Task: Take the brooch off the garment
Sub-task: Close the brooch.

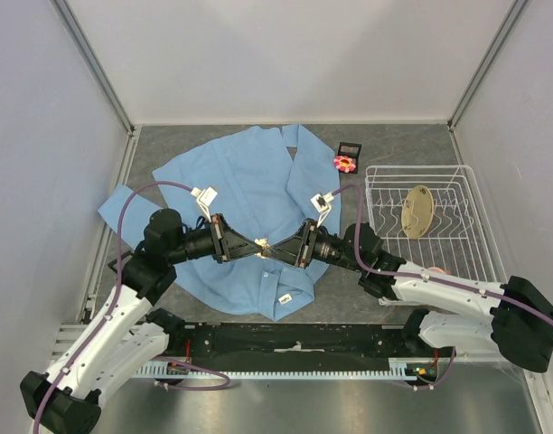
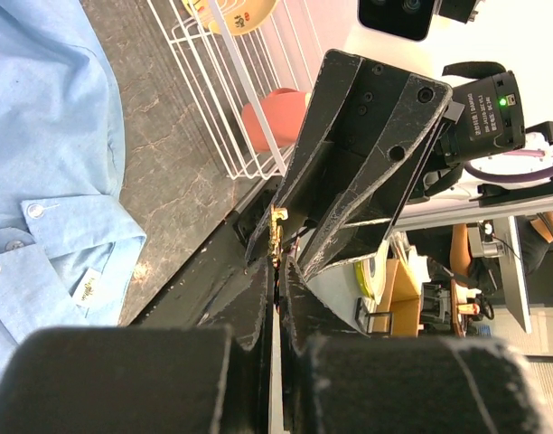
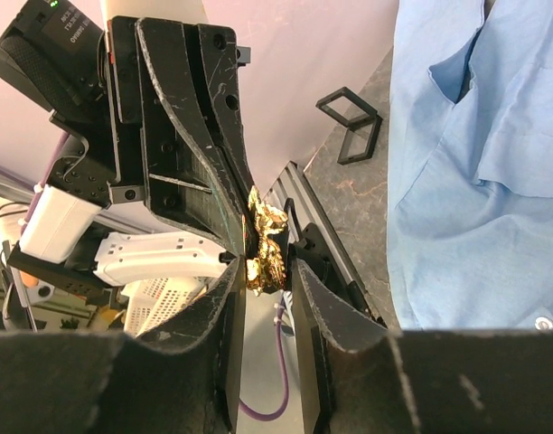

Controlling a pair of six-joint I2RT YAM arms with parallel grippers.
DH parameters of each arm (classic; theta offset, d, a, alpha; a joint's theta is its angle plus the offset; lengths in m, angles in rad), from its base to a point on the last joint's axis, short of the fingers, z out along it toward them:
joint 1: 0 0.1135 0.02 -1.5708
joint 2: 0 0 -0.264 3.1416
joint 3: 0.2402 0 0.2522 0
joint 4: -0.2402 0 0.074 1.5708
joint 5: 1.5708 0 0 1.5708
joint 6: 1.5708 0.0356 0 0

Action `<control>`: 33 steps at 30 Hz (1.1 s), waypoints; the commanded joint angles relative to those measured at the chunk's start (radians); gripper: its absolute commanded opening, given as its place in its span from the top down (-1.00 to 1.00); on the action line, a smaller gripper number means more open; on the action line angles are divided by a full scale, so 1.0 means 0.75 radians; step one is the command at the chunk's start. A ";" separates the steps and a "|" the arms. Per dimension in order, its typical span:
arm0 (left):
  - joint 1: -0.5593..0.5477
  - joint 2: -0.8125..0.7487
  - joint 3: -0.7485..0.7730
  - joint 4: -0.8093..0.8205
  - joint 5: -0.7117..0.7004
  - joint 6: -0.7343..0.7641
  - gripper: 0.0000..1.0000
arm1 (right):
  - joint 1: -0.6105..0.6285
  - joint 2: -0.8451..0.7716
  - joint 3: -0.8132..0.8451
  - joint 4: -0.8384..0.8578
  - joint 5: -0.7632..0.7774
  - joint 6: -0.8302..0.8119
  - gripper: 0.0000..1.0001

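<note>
The garment (image 1: pixel 249 190), a light blue shirt, lies spread on the table; it also shows in the left wrist view (image 2: pixel 51 136) and the right wrist view (image 3: pixel 475 181). A pink flower lies on the bare table just right of the shirt, apart from both grippers. My left gripper (image 1: pixel 258 245) and right gripper (image 1: pixel 282 249) meet tip to tip above the shirt's lower part. Between them is the brooch, a small gold emblem (image 3: pixel 267 244). The left jaws (image 2: pixel 278 267) are shut on its thin edge (image 2: pixel 278 231). The right jaws (image 3: pixel 266 271) stand close on either side of it.
A white wire rack (image 1: pixel 439 172) stands at the right with a beige oval piece (image 1: pixel 418 210) inside and a red object (image 2: pixel 276 113) by its near corner. A small dark item (image 1: pixel 350 146) lies behind the pink flower. Grey walls enclose the table on three sides.
</note>
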 commanded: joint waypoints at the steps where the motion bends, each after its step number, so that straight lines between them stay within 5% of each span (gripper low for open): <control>1: -0.003 -0.008 0.014 0.017 0.017 0.041 0.96 | 0.001 -0.027 -0.032 0.043 0.129 0.020 0.34; 13: -0.007 -0.022 0.008 0.025 -0.001 0.068 0.96 | 0.001 -0.017 -0.057 0.082 0.155 0.083 0.46; 23: -0.007 0.063 0.042 -0.123 -0.032 0.023 0.96 | 0.003 -0.129 -0.061 0.022 0.149 -0.001 -0.12; 33: -0.007 0.033 0.094 -0.184 -0.061 0.010 0.96 | 0.034 -0.043 -0.012 -0.022 0.180 -0.060 -0.22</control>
